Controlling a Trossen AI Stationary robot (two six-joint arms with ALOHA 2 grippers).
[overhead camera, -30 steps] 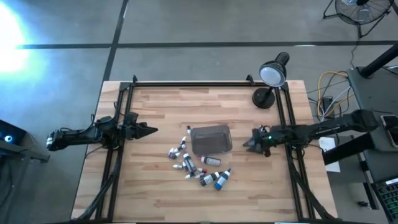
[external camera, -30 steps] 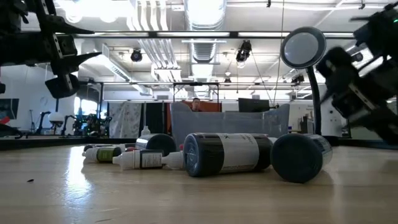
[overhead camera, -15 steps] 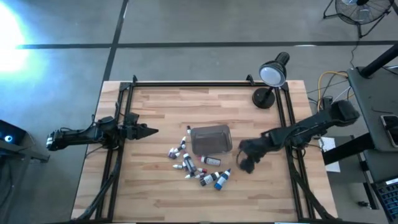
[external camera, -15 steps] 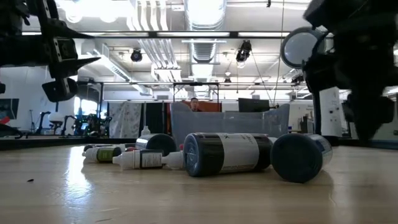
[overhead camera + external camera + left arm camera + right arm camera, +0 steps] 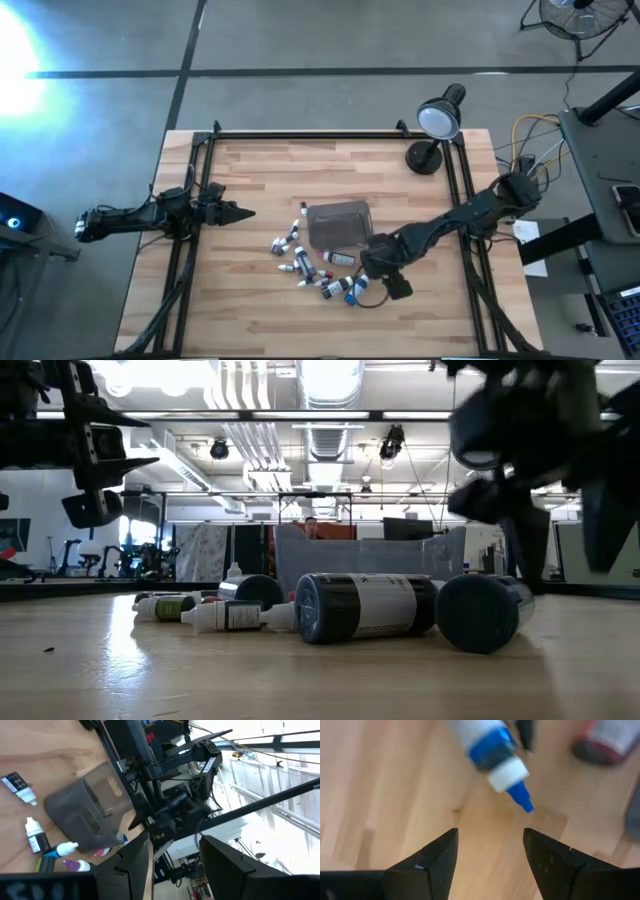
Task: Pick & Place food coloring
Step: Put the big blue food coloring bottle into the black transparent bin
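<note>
The food coloring bottles (image 5: 318, 268) lay on their sides on the wooden table (image 5: 250, 180), scattered beside the grey tub (image 5: 339, 224), their long axes pointing various ways. The right gripper (image 5: 489, 851) hung spread above a blue-tipped bottle (image 5: 492, 751), whose tip pointed toward it. The left gripper (image 5: 238, 212), spread, waited at the table's left. Behind was a workshop hall.

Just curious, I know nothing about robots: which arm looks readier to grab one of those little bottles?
The right. Its gripper hangs open beside the bottles, a blue-capped one just ahead. The left gripper waits at the table's edge.
</note>
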